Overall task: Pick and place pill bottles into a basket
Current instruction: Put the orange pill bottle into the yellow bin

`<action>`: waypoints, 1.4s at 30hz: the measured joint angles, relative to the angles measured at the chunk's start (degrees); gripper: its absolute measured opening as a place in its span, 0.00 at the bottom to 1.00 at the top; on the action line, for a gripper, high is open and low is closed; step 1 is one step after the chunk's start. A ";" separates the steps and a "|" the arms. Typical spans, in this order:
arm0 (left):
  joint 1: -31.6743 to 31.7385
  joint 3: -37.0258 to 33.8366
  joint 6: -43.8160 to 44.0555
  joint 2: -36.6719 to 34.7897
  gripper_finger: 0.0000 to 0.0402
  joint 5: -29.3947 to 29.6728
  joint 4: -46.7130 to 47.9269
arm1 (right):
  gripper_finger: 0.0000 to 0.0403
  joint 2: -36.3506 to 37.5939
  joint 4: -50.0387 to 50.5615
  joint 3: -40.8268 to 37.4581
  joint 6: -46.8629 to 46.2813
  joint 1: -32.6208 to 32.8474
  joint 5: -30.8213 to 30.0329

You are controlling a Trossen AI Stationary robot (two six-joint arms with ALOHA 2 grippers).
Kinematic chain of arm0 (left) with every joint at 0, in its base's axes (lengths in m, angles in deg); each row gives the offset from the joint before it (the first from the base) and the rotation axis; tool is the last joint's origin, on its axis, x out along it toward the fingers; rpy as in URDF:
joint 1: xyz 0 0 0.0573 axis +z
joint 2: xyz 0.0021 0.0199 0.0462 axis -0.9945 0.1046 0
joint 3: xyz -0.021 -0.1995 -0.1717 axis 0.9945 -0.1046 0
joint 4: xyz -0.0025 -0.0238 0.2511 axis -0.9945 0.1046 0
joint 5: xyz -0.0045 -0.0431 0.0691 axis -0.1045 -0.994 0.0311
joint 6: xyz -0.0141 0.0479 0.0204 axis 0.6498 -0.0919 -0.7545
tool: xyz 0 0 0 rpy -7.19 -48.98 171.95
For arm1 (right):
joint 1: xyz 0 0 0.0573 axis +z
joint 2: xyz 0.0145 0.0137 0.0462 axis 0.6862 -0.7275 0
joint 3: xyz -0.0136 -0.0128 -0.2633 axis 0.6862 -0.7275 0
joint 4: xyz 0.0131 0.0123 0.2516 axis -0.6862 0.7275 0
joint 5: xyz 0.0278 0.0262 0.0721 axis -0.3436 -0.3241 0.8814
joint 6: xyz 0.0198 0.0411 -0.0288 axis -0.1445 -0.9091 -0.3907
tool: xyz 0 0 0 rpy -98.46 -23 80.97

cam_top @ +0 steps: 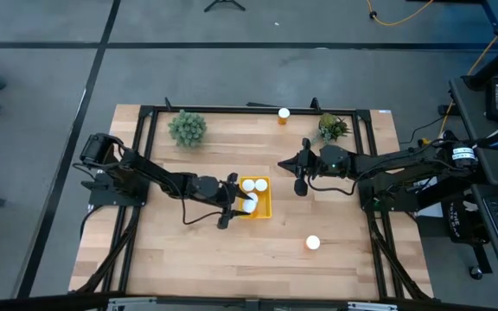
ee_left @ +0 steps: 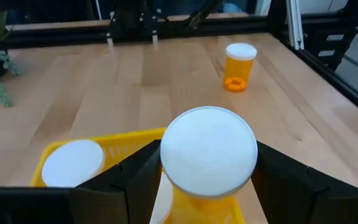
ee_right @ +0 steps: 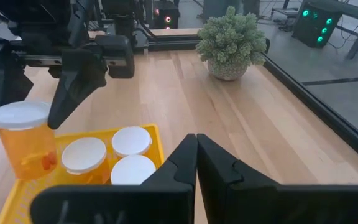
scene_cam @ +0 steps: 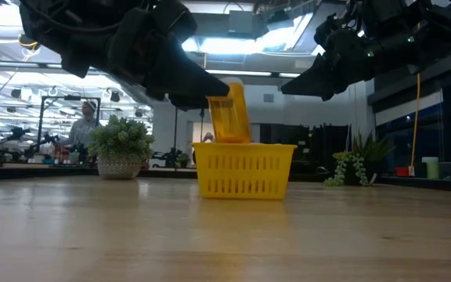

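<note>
- Three capped pill bottles (cam_top: 253, 184) sit in the yellow basket (cam_top: 264, 210) from above; the left gripper (cam_top: 245, 204) holds a fourth bottle (cam_top: 248, 206) at its left edge.
- Low view: that bottle hangs over the basket, cap up, long axis slightly tilted.
- Left wrist: gripper clamped around the bottle.
- Right wrist: right gripper (ee_right: 196, 149) pressed together, above the worktop (ee_right: 241, 118) beside the basket.
</note>
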 joint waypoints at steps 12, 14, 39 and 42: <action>-0.02 0.00 0.02 0.00 0.56 3.22 3.04 | 0.04 0.00 0.01 0.00 0.00 0.00 0.00; -0.02 0.00 0.02 0.00 0.56 3.18 3.04 | 0.04 0.00 0.01 0.00 0.01 0.00 0.00; -0.02 0.00 -1.60 0.00 0.56 -0.29 5.64 | 0.04 0.00 0.02 0.00 0.02 -0.02 0.00; -0.02 0.00 -1.56 0.00 0.56 -0.26 5.64 | 0.04 0.00 0.02 0.00 0.02 0.00 0.00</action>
